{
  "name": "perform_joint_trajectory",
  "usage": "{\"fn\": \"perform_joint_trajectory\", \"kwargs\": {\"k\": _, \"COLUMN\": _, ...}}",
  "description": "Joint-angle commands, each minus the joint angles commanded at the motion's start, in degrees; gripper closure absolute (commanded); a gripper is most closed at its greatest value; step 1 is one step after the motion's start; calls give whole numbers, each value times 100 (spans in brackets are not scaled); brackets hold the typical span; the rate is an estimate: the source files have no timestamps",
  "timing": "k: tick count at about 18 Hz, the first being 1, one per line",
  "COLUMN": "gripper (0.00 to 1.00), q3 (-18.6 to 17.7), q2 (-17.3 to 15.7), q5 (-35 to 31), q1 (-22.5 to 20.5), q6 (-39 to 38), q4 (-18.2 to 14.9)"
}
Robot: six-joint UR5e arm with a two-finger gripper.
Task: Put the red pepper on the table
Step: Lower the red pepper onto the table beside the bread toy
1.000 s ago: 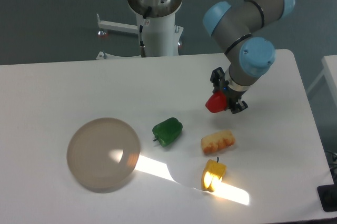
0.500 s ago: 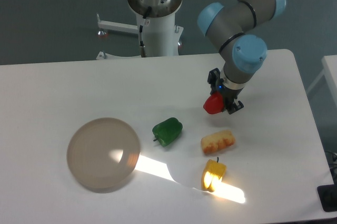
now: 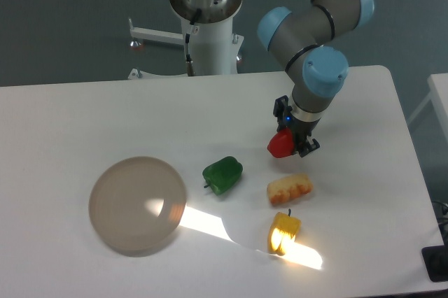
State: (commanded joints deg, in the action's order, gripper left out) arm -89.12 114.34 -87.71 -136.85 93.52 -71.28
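Carrying the red pepper (image 3: 279, 145) right of frame centre, hand (image 3: 292, 142) clamped on it, dark fingers showing on either side of the fruit. Drifting left and slightly down over the last second, from a spot nearer the right edge toward the middle of the bench (image 3: 63, 116). Closing on the surface, by the look of it, though contact cannot be told from this angle; placing appearing under way rather than done, with release not yet made.

Lying just below the hand, a pale orange-and-white toy (image 3: 290, 188); further down, the yellow pepper (image 3: 284, 231) sitting in a bright sun patch at lower centre-right. Resting to the lower left of the hand, the green pepper (image 3: 222, 174), near but apart. Sitting well apart at lower left, the grey disc (image 3: 137, 204).

Offering the most open white room: the strip above the green pepper and left of the hand, and the broad stretch toward the upper left. Narrowing downward, with the orange toy close underneath. Keeping well inside the bench's rounded right edge.
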Motion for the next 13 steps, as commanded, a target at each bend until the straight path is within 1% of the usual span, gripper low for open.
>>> {"fn": "perform_joint_trajectory", "kwargs": {"k": 5, "gripper": 60, "q3": -123, "q2": 9, "q5": 0, "q1": 17, "q6": 62, "q4": 237}}
{"fn": "perform_joint_trajectory", "kwargs": {"k": 13, "gripper": 60, "q3": -132, "q2": 53, "q5": 0, "q1": 97, "q6": -131, "q4": 229}}
